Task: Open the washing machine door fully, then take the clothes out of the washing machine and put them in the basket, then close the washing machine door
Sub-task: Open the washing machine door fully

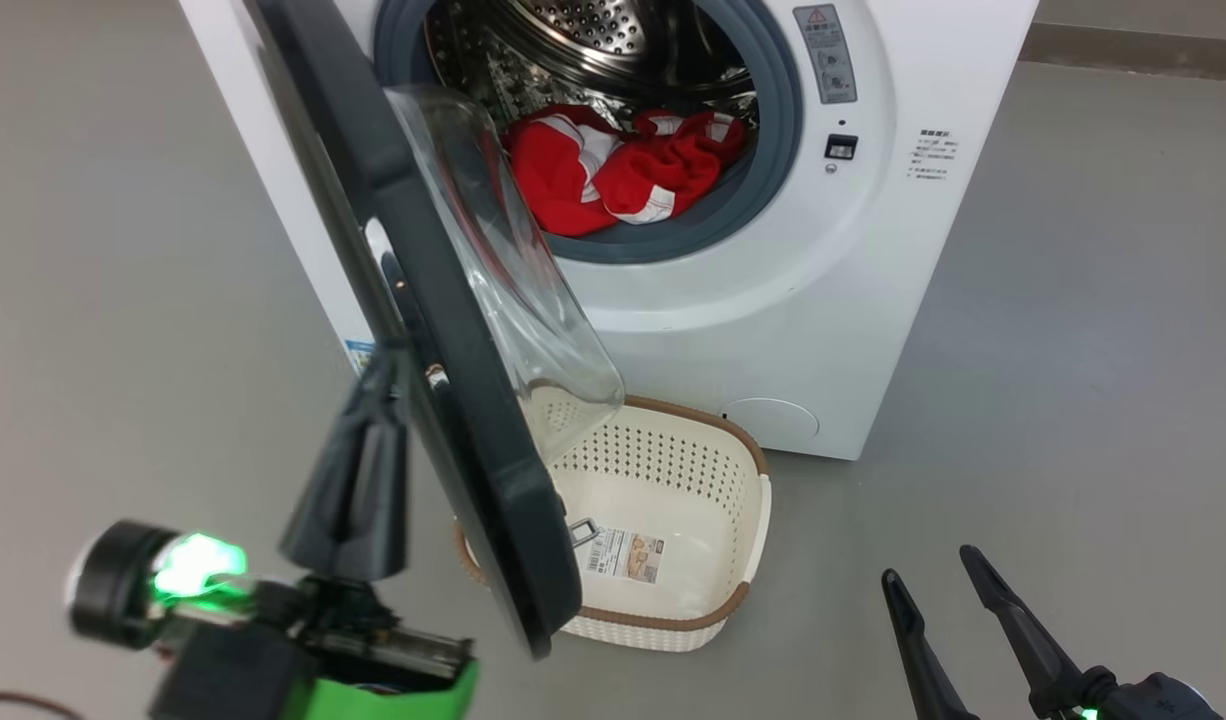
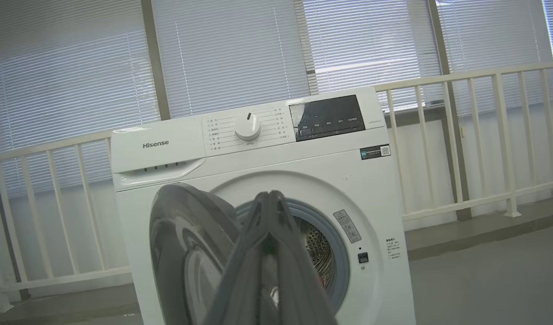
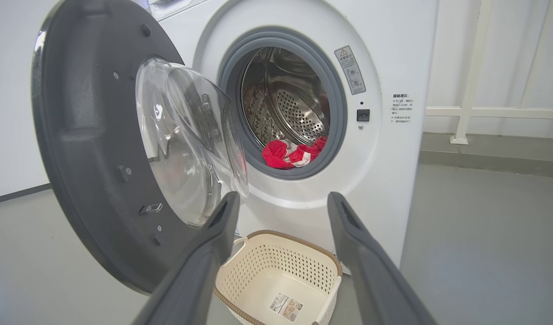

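Door (image 1: 443, 330): you have it swung partway out from the washer (image 1: 773, 330), its glass bowl facing the drum and its lower edge hanging over the left end of the basket (image 1: 673, 455).
Left gripper (image 1: 381, 385): your fingers are pressed together with nothing between them, tips up beside the door's outer face – you cannot tell from here whether they touch it.
Right gripper (image 1: 928, 565): your fingers stand wide apart, low on the right and well clear of the washer.
Clothes (image 1: 613, 170): a red and white heap at the front of the drum, resting on the grey seal.
Basket: on the floor (image 1: 1073, 400) just before the washer – the sticker on its bottom shows.
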`<state>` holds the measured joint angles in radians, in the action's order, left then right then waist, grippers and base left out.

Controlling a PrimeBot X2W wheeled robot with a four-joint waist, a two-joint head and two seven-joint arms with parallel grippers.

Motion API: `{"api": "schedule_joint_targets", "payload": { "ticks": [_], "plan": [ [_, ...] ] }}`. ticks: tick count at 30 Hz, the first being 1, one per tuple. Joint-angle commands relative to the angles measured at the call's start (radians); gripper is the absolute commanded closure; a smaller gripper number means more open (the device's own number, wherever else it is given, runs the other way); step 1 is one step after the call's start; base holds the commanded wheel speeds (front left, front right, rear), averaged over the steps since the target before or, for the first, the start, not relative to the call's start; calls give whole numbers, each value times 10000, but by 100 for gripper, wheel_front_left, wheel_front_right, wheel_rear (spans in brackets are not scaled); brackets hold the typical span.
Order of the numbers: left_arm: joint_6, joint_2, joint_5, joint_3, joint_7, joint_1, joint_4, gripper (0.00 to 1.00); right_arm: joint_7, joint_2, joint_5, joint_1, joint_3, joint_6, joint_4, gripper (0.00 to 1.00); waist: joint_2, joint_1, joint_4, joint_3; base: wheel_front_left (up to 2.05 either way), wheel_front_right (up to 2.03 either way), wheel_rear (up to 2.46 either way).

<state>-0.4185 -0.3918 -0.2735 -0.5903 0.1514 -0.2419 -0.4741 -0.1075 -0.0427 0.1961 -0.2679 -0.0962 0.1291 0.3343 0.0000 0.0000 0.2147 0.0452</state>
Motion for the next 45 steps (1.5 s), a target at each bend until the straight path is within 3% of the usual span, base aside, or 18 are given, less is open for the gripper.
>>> {"api": "schedule_joint_targets", "payload": {
  "ticks": [1, 10, 23, 45],
  "plan": [
    [137, -83, 108, 228, -101, -563, -296, 100, -73, -76, 112, 268, -265, 16, 232, 0, 0, 0, -42, 21, 0, 0, 0],
    [751, 692, 41, -1216, -888, -1059, 165, 100, -79, -76, 103, 428, -282, 16, 257, 0, 0, 0, -199, 259, 0, 0, 0],
    [923, 1212, -525, -1936, -1482, -777, 1583, 100, -108, -76, 73, 560, -269, 16, 267, 0, 0, 0, -290, 428, 0, 0, 0],
    [262, 927, -1050, -1375, -2111, -375, 2584, 100, -6, -76, 23, 497, -337, 16, 345, 0, 0, 0, -144, 344, 0, 0, 0]
  ]
}}
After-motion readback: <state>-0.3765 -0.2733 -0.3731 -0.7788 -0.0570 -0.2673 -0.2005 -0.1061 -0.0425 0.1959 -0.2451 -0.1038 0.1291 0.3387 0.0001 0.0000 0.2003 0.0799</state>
